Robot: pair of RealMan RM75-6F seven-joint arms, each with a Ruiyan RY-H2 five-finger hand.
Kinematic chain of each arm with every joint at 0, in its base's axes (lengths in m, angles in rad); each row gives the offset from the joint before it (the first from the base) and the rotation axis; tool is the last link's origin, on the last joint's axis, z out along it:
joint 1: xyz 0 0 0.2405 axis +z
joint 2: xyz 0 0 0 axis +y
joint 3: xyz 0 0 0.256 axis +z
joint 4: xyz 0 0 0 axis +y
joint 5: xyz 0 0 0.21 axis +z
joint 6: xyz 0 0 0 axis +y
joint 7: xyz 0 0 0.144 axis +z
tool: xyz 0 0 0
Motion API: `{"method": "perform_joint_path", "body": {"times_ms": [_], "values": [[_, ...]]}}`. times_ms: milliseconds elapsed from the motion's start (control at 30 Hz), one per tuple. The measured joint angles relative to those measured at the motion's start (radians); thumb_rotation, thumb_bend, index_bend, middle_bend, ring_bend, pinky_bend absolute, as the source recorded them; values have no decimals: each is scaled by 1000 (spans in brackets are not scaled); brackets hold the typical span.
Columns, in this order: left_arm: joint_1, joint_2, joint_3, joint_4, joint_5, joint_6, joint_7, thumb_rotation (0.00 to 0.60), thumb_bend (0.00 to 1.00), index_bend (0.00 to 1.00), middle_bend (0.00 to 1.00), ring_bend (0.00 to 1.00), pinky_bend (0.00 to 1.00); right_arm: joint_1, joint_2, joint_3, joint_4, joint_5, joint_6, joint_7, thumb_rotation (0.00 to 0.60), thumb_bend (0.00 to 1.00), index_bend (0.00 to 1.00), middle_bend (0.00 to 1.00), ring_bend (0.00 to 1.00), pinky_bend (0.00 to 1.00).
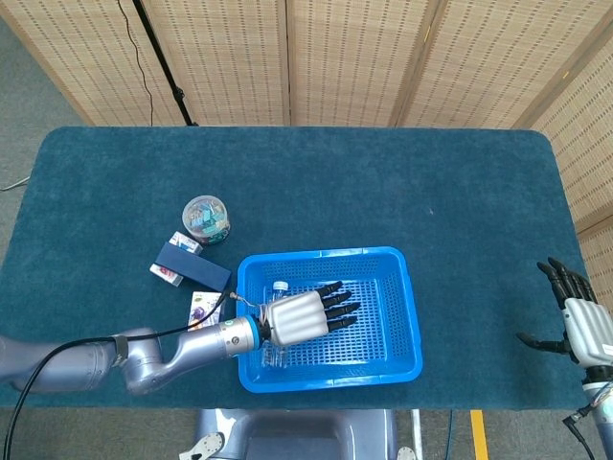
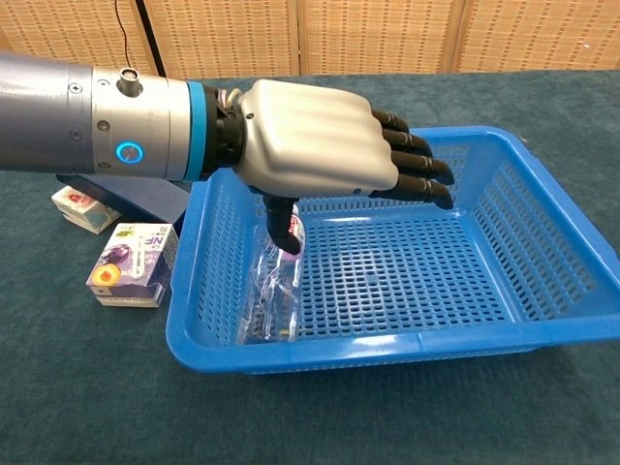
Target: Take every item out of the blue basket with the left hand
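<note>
Left hand (image 2: 320, 145), fingers spread and holding nothing, hovers palm-down over the blue basket (image 2: 542, 329); in the chest view its thumb reaches down toward the neck end of the water bottle (image 2: 273, 291), though whether it touches cannot be told. The bottle, clear plastic and lying on its side along the basket's left wall, appears to be the only item left inside, so you are at the last pick.

Your hand sits over the middle of the basket, while the bottle lies to one side beneath the thumb. Close from here and the fingers would likely meet bare mesh, or catch only the neck, and a smooth round bottle gripped at one end may swivel or slip free. It can also roll against the wall as you press, which would leave little room for fingers on that side. Lifting with fingertips snagged in the mesh could drag the light basket along.

Outside, close to the basket's left wall, lie the juice carton (image 2: 131, 263), the dark blue box (image 2: 145, 199), a small white carton (image 2: 82, 208) and, in the head view, a round clear tub (image 1: 205, 218); setting the bottle down carelessly could knock into them.

Right hand (image 1: 584, 321) hovers open at the table's far right, well apart.
</note>
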Motion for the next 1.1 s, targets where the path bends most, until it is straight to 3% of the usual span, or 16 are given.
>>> {"method": "perform_joint_path", "body": {"times_ms": [300,1100], "values": [[-9,36,52,36,65,-1,-96,600,0,0,0,0,86,5,-7,5,7,13,-9,-19,600,0,0,0,0,0],[-84,-14,92,118,83,-89,-122,600,0,0,0,0,126,8,-12,13,8,38,-24,-33,600,0,0,0,0,0]]}}
